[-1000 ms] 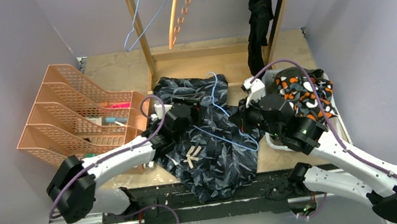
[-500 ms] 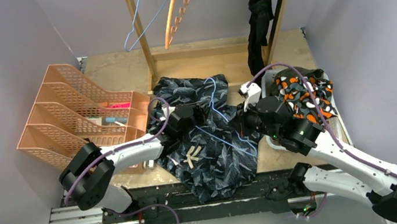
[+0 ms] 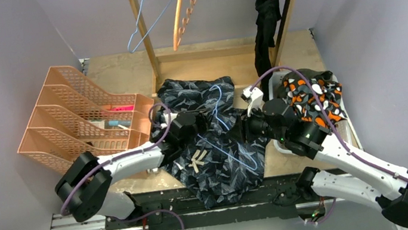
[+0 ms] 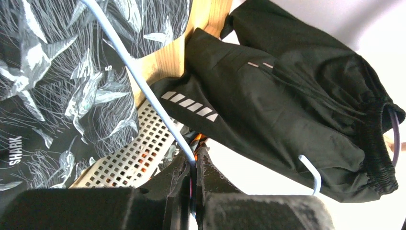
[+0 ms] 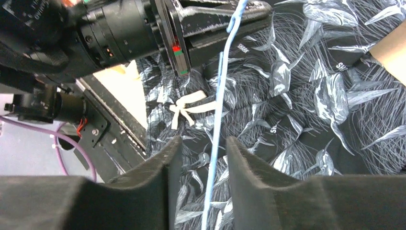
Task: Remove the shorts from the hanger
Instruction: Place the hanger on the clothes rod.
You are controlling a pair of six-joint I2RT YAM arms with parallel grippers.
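Left claw (image 4: 195,160) is clamped tight on the hanger (image 4: 139,81), with the thin blue wire pinched right at the fingertips. Right claw (image 5: 205,143) is partly parted. The same wire runs through its gap and seems to touch neither finger.

Dark camo shorts (image 3: 221,167) lie spread on the desk (image 3: 123,72) directly beneath both claws, hanger on top. Can't tell how much of the wire is still inside the fabric.

How I'd do the step:
- Left pins the wire.
- Right drops just beside the wire, pinches cloth only, and drags it away from the left claw along the wire.
- Keep the pull low and straight, since round wire can swivel in a two-finger pinch.

Materials:
- The shorts are thin, limp and slick-looking, with a feather print. The white drawstring bow below the right claw could snag.
- Black shorts (image 4: 287,110) hang beyond the left claw. They're matte, with a gathered elastic waist.
- Orange camo shorts (image 3: 310,97) sit bunched to the right claw's outer side.
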